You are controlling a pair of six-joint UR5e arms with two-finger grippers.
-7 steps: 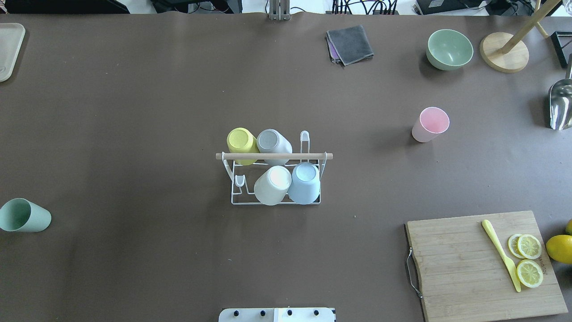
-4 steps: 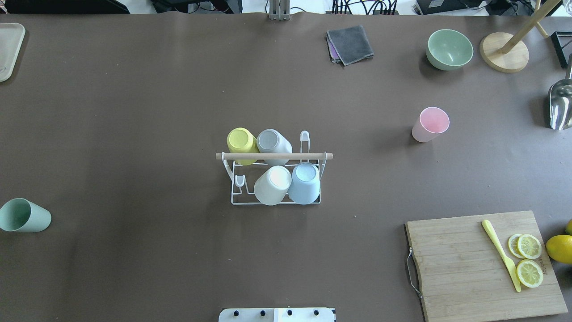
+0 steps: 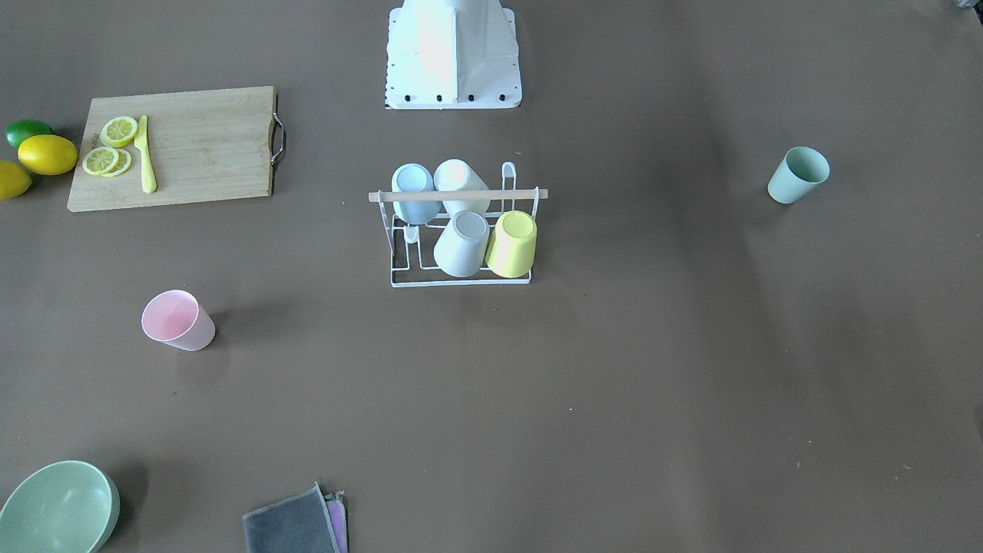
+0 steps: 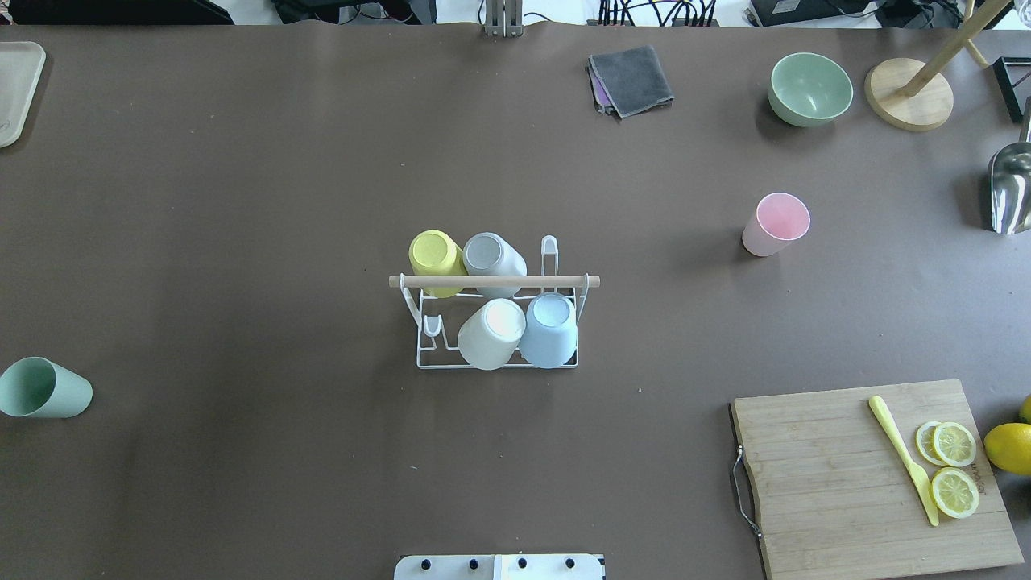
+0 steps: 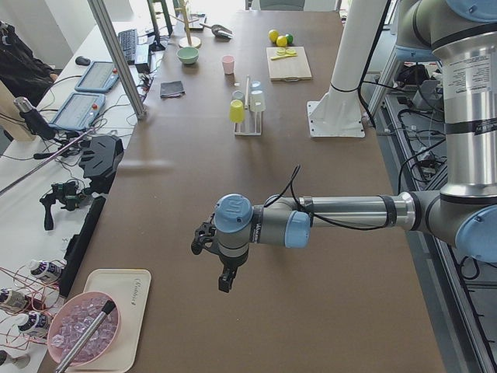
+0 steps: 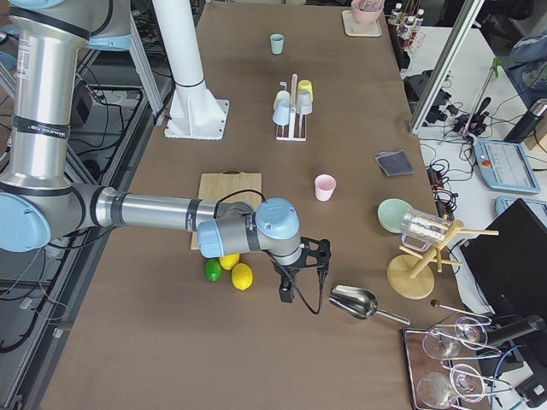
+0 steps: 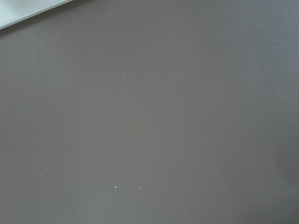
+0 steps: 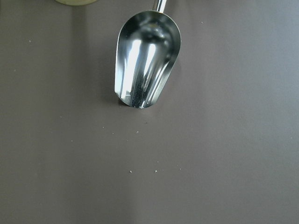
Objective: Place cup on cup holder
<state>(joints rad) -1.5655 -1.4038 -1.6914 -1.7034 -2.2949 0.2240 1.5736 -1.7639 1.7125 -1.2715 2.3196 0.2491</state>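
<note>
Only the side views show the left arm (image 5: 342,214) and right arm (image 6: 162,212); how open their jaws are, I cannot tell. Overhead, the cup holder (image 4: 556,281) stands mid-surface (image 4: 242,201), with the green cup (image 4: 56,391) at nine o'clock.

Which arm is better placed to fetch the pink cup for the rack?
Right. The pink cup stands on the robot's right half, and the right hand hovers at that end by the metal scoop; the left hand is at the opposite end.

The cup holder (image 4: 491,281) is white wire with a pale wooden rod — on it sit a yellow cup (image 4: 435,256), grey cup (image 4: 490,259), cream cup (image 4: 491,332) and pale blue cup (image 4: 549,329), off it a pink cup (image 4: 775,224) and a mint-green cup (image 4: 44,388).
</note>
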